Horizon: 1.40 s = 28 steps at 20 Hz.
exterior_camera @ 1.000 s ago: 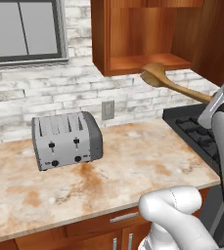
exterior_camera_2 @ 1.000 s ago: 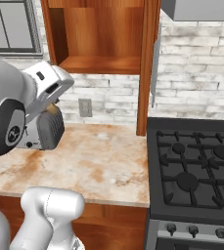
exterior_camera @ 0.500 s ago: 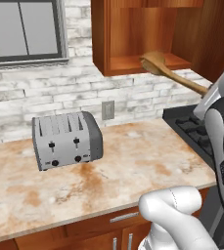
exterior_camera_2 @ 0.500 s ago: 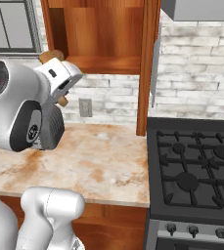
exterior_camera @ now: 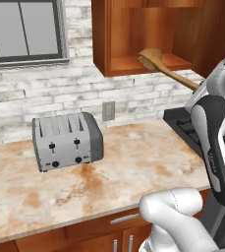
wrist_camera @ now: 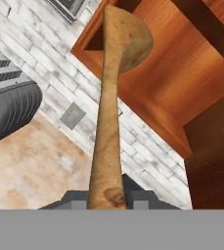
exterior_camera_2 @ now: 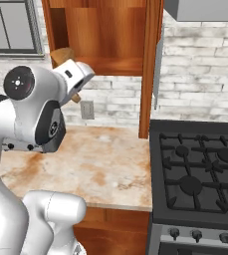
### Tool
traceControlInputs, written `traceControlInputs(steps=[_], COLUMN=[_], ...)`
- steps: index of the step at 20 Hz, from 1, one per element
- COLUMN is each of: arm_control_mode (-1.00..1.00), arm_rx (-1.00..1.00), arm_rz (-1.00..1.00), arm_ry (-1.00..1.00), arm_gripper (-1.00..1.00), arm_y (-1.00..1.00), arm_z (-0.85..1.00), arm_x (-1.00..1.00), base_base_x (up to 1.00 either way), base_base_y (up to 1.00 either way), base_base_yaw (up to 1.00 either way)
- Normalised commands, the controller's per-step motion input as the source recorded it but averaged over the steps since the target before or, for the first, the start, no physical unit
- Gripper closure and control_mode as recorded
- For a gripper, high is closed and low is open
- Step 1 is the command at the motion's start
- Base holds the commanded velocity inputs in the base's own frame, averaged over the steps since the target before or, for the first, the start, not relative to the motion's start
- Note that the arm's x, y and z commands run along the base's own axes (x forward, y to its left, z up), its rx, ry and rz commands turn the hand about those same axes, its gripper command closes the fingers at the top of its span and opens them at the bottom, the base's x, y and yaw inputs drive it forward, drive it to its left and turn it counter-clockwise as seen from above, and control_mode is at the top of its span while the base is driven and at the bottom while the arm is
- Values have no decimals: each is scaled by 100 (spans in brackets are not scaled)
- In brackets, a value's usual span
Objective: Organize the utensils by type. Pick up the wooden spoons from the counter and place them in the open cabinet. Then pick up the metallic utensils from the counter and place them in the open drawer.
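The pincer (wrist_camera: 106,197) pinches the wooden spoon (exterior_camera: 159,65) by its handle end, long axis running to 12 o'clock, bowl at the cabinet (exterior_camera: 133,64) shelf's front edge.

The arm reaches up high, its pincer (wrist_camera: 106,200) clamped tight.

glossy white rounded arm (exterior_camera: 217,142) segments; dark grey joint panels
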Motion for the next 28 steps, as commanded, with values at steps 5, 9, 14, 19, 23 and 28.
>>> traceControlInputs(steps=[5,9,14,19,23,28], arm_control_mode=[-100,-100,-100,-100,-100,-100], arm_rx=[0,0,0,4,1,1], arm_rz=[0,0,0,0,2,3], arm_ry=[12,19,17,1,0,-1], arm_gripper=[100,100,100,100,100,100], arm_y=[-4,0,0,0,0,0], arm_z=[0,0,0,0,0,0], arm_x=[27,37,21,11,4,11], base_base_x=[0,0,0,0,0,0], base_base_y=[0,0,0,0,0,0], base_base_yaw=[0,0,0,0,0,0])
